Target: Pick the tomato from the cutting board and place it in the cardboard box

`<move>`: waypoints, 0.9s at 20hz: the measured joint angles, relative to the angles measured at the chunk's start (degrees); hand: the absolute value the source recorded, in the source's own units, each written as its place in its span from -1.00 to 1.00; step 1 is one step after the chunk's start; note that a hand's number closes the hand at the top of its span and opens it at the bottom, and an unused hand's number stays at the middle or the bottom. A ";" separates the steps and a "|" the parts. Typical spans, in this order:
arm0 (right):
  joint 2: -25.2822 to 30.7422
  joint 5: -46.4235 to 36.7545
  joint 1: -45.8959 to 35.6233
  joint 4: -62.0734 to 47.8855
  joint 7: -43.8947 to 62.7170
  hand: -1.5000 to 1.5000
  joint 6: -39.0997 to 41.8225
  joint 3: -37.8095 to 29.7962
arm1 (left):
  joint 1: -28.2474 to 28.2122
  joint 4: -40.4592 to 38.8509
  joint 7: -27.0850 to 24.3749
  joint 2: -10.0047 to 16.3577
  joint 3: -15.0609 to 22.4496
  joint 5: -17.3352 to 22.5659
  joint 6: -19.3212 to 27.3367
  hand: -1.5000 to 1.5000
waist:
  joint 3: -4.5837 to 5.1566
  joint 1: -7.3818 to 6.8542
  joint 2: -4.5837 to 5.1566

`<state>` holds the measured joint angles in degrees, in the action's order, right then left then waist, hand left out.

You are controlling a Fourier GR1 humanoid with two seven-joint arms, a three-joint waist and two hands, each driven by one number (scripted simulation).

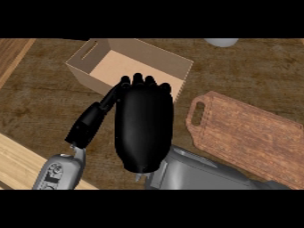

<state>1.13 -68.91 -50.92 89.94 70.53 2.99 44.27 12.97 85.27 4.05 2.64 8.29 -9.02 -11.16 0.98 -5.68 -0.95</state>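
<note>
Honestly, the right hand (pixel 143 129) hangs over the near edge of the cardboard box (pixel 86 75), grip impossible to tell. Left hand (pixel 92 118) rests open just left of it.

the right hand (pixel 143 129) hangs back up, its far end over the near rim of the open cardboard box (pixel 98 73) just beyond it. the wooden cutting board (pixel 253 138) lies flat to this hand's right. close at its left, the left hand (pixel 88 122) slants up from a grey forearm (pixel 57 173), fingers straight, toward the box's front wall.
</note>
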 measured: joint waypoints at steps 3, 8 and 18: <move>0.02 0.24 -2.99 -1.67 0.43 1.00 -0.01 -2.08 | 0.00 0.02 -0.24 0.04 -0.34 -0.18 0.25 0.00 | -0.07 0.37 0.04; 0.02 1.28 -7.93 -4.91 0.68 1.00 0.17 -5.69 | -0.27 0.17 -0.50 0.05 -0.42 -0.45 0.41 0.00 | -0.13 0.73 0.12; -0.11 4.47 -16.21 -14.86 0.55 1.00 -2.29 -11.79 | -0.38 1.21 -0.14 0.22 -0.94 -0.51 0.17 0.00 | -0.32 0.82 0.51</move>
<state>1.02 -64.44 -67.13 75.08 71.08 0.71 32.47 12.59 86.47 3.92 2.87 7.35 -9.53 -10.99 0.65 -4.86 -0.44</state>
